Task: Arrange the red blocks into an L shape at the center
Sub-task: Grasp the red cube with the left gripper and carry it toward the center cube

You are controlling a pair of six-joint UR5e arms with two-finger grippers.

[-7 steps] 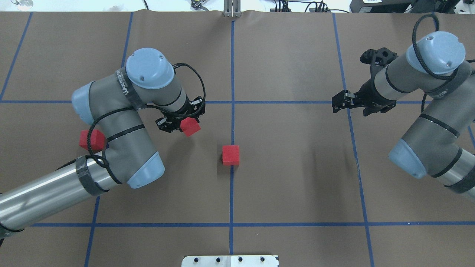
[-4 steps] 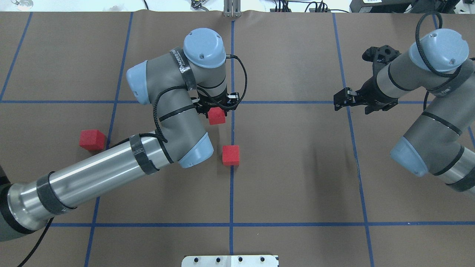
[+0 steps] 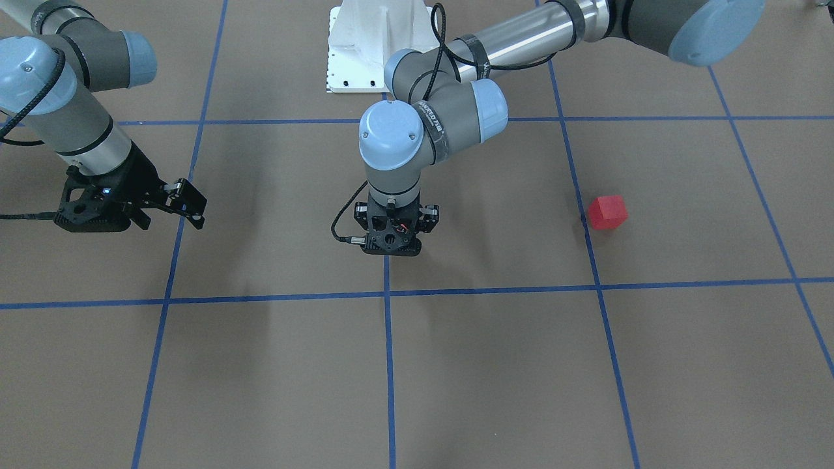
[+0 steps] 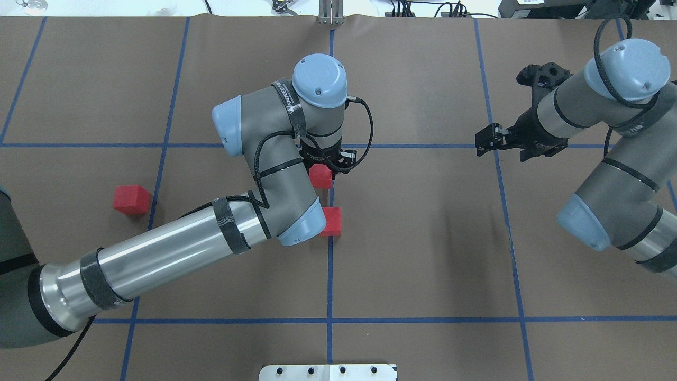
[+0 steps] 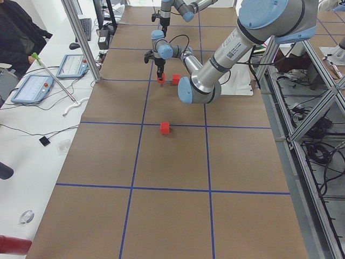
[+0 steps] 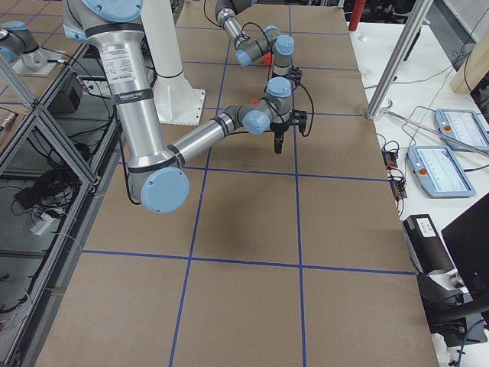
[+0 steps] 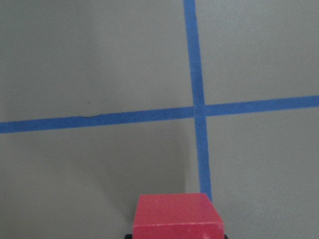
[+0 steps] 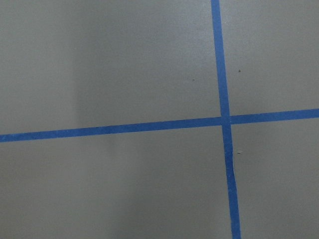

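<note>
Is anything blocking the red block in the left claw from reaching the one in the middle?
Nothing visible does. Only bare brown table separates the left claw and its held block from the middle block; the third block lies far aside.

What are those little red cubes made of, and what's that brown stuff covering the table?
The red cubes look like foam or soft plastic: matte, no glints, slightly soft edges; I can't be sure. The brown cover looks like kraft paper: dull, flat, with a slightly rippled far edge. The blue lines look like thin masking tape.
</note>
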